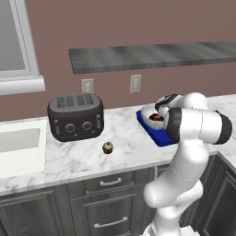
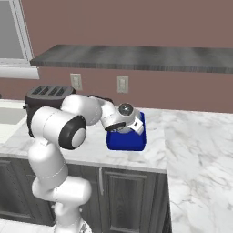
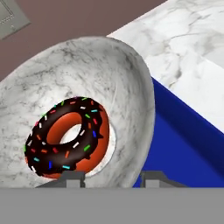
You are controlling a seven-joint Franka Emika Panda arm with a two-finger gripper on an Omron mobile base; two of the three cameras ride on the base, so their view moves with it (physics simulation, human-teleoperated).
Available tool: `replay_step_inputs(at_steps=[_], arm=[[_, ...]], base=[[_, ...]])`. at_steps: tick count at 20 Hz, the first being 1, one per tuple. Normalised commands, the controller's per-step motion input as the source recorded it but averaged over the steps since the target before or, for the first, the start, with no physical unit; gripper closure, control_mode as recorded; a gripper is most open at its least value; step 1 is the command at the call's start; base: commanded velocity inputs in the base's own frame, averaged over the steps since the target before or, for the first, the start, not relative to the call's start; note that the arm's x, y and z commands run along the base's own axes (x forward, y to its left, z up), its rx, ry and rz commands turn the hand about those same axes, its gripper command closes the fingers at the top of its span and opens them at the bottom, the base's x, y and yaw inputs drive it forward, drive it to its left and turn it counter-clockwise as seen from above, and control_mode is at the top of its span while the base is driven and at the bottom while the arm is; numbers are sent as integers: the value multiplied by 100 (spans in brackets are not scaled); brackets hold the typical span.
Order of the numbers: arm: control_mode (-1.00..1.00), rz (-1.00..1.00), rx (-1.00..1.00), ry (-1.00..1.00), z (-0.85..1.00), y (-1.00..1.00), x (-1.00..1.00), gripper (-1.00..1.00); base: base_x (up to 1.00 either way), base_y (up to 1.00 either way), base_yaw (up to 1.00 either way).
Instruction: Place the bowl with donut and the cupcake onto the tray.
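Blue tray (image 1: 159,136) sits on the marble counter (image 1: 124,133) at about 3 o'clock from the toaster (image 1: 75,117), and you've got the bowl (image 3: 131,87) resting on it with the sprinkled donut (image 3: 68,135) lying inside. Your gripper (image 3: 111,178) straddles the bowl's near rim, one fingertip inside and one outside, but I can't tell if it's pinching or already slack. Cupcake (image 1: 107,148) stands alone on the counter at roughly 5 o'clock from the toaster, well apart from the tray.

White marble counter (image 1: 129,133) carries the toaster (image 1: 75,117), the cupcake (image 1: 108,148) and the blue tray (image 1: 159,137)
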Motion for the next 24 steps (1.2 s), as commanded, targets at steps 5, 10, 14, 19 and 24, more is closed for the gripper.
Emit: replay_step_inputs(at_steps=[5,10,14,19,24], arm=[[-100,-1,0,0,31,0,5,-100],[-100,-5,0,0,55,-5,1,-100],[-100,-5,0,0,68,-15,-9,-100],[-100,2,0,-5,51,4,-59,-100],[-100,7,-4,-7,51,23,-76,-100]], base=[[0,0,0],[0,0,0],[0,0,0],[0,0,0],[0,0,0]])
